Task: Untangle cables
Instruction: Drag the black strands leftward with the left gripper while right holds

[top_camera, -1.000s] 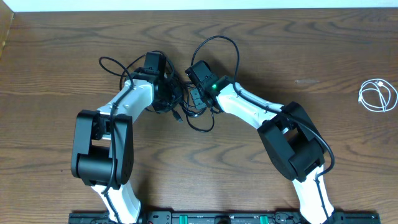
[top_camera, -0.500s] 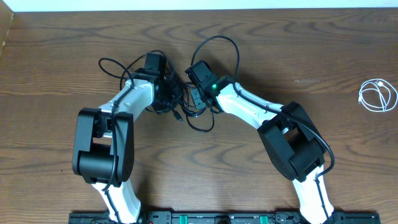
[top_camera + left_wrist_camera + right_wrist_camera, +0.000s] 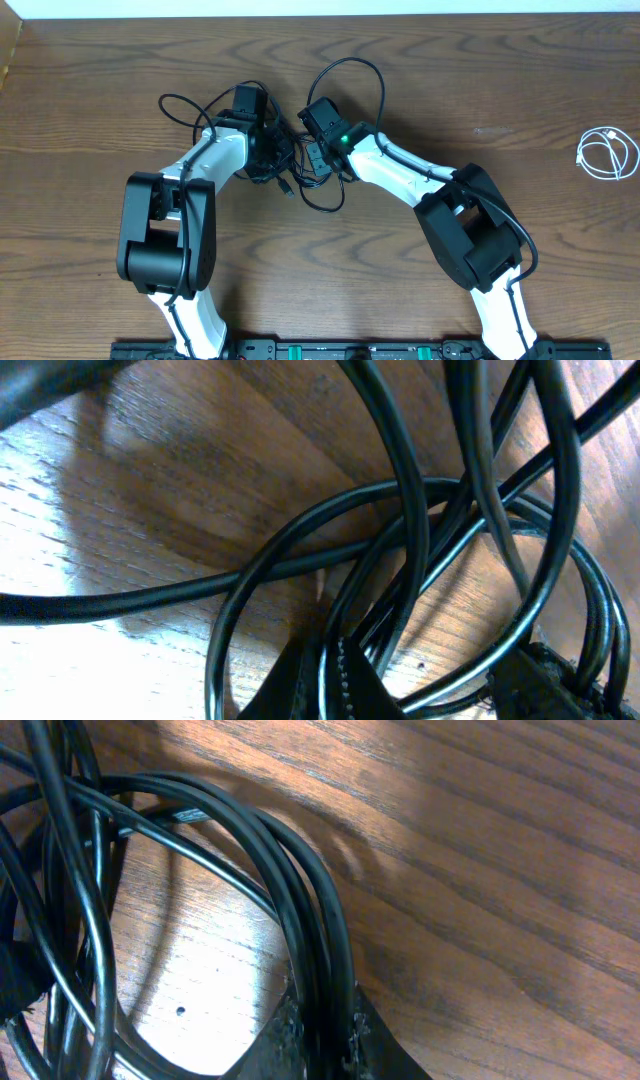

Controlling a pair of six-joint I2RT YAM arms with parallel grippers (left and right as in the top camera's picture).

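- Left claw (image 3: 322, 685) is fully closed on the thin black rubbery cords (image 3: 320, 955); right claw (image 3: 318, 1045) pinches several strands.
- The knot lies mid brown wooden tabletop (image 3: 450, 60), between them: probably light, limp and slippery, best held near plugs.
- Thin white coiled cord (image 3: 607, 155) lies well apart.

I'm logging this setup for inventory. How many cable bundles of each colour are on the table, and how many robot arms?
White cable coil: 1
Black cable tangle: 1 (strands too knotted to count)
Robot arms (left, right): 2
Total: 4
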